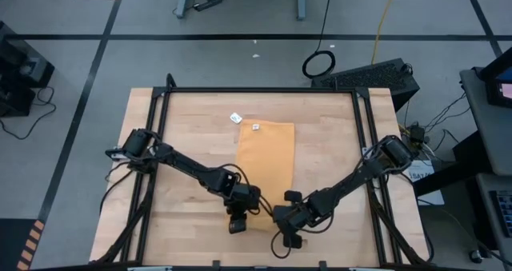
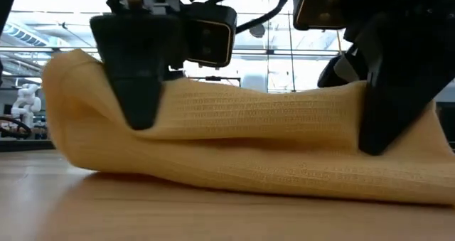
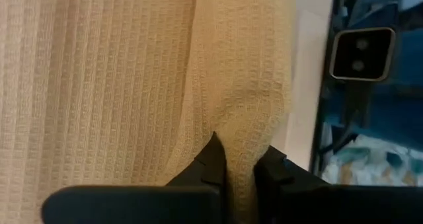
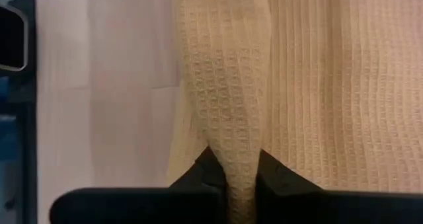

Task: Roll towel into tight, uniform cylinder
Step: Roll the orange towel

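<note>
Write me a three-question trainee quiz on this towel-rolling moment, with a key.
1. True or false: both the left gripper and the right gripper are shut on the towel.
2. Which end of the towel is being pinched?
A. the far end by the small white label
B. the near end, closest to the table's front edge
C. the middle of a long side
3. Fill in: in the low view the gripped edge is raised off the wooden ____.

Key
1. True: each wrist view shows cloth squeezed between that arm's two fingers.
2. B: in the high view both grippers meet at the near end, opposite the label.
3. table
</note>
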`<state>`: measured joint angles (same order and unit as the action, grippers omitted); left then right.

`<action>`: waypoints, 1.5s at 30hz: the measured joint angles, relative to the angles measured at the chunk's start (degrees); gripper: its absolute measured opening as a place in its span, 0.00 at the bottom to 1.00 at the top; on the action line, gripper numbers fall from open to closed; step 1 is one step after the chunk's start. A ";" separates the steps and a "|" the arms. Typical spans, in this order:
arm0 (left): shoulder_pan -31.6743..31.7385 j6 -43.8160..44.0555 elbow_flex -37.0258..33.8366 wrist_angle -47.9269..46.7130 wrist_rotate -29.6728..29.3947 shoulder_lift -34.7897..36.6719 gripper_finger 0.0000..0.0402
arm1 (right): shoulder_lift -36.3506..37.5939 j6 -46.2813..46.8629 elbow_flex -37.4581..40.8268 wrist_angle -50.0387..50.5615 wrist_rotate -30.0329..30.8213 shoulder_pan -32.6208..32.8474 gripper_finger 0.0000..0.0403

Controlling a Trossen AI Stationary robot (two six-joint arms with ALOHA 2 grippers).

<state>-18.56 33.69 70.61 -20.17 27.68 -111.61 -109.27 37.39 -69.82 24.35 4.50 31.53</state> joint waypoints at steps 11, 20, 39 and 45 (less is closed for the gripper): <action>-2.14 1.57 0.07 -0.37 3.54 3.95 0.09 | 0.00 -6.11 0.02 -6.48 -14.47 -4.16 0.01; -5.80 4.94 0.04 -0.92 -4.62 4.03 0.25 | 0.00 -5.97 4.42 -15.42 -18.20 -6.13 0.01; -7.20 2.06 -0.02 -20.79 -18.60 19.01 0.57 | 0.04 -2.95 7.32 -19.82 -21.18 -8.98 0.01; -15.29 9.73 -0.02 -18.00 -40.00 20.80 0.57 | 0.04 1.57 7.30 -19.90 -21.21 -8.97 0.01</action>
<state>-33.85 43.42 70.59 -38.18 -12.32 -90.81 -109.23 38.96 -62.52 4.45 -16.71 22.57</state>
